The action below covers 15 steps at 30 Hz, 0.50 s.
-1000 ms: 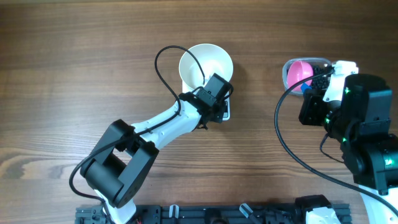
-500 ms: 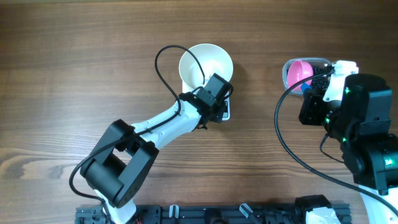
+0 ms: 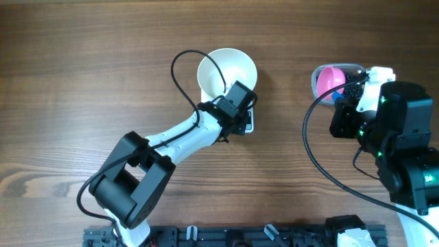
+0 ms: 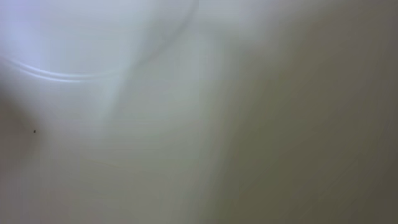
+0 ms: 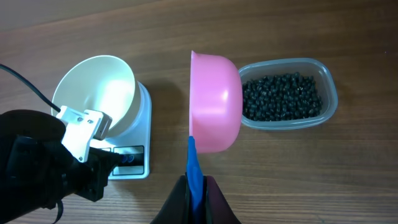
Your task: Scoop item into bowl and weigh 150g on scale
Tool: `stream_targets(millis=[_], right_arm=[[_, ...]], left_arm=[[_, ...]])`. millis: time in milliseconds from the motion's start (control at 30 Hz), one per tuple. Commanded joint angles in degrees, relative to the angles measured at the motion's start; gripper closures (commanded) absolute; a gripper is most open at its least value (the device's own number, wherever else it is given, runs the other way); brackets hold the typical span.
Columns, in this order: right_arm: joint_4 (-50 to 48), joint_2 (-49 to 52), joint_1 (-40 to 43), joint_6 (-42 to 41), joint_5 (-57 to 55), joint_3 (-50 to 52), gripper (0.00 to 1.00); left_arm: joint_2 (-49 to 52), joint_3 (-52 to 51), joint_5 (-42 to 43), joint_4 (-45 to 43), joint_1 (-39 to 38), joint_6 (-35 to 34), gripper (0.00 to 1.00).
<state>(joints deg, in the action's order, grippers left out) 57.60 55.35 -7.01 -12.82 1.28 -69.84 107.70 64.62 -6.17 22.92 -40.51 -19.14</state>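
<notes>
**At the scale's buttons, a closed gripper**

Beside the scale's display edge, the left gripper (image 3: 239, 101) is closed, its fingertips down on the button panel; the bowl seems to lean on the platform; the left wrist view gives only a white blur. Off to the right, the right gripper (image 5: 196, 194) is clamped on the blue handle of a pink scoop (image 5: 214, 102), turned on edge; black beads (image 5: 280, 96) lie in a clear tub (image 5: 329, 99) just beside it.

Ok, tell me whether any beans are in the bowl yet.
No, the bowl on the scale is bare white inside; the beans lie in the tub.
</notes>
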Motion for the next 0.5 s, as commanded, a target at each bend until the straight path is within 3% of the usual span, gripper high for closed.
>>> stream_targets(millis=[0,467], right_arm=[[-0.42,0.04,0.28,-0.87,0.7,-0.83,0.96],[-0.68,0.04,0.28,-1.36,0.7,-0.83,0.96]], left_arm=[[2.95,-0.92,-1.38,0.42,-0.11,0.7,0.96],[-1.27,-0.57,-1.38,5.49,-0.26,0.72,0.96]])
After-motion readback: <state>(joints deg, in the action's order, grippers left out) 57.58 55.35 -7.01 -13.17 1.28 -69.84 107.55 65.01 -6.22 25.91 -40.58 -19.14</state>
